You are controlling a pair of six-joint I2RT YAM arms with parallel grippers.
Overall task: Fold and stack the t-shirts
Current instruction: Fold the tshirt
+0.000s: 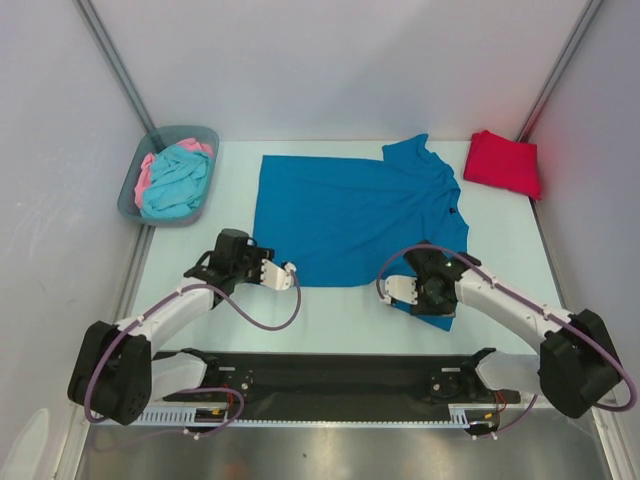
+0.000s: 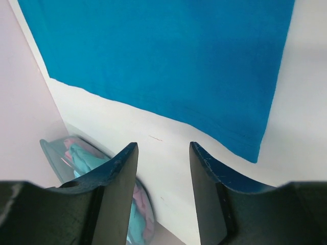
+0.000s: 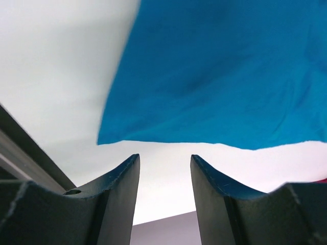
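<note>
A deep blue t-shirt [image 1: 350, 215] lies spread flat in the middle of the table, collar to the right. A red t-shirt [image 1: 503, 162] sits folded at the back right. Turquoise [image 1: 178, 182] and pink [image 1: 146, 172] t-shirts are bunched in the bin. My left gripper [image 1: 283, 275] hangs open just off the blue shirt's near left corner [image 2: 253, 153], nothing between its fingers [image 2: 120, 173]. My right gripper [image 1: 393, 290] is open too, beside the near hem [image 3: 153, 138], with a blue sleeve [image 1: 432, 318] under the arm.
The grey-blue bin [image 1: 128, 190] stands at the back left corner, also in the left wrist view [image 2: 48, 148]. Grey walls close in both sides and the back. A black base rail [image 1: 330, 375] runs along the near edge.
</note>
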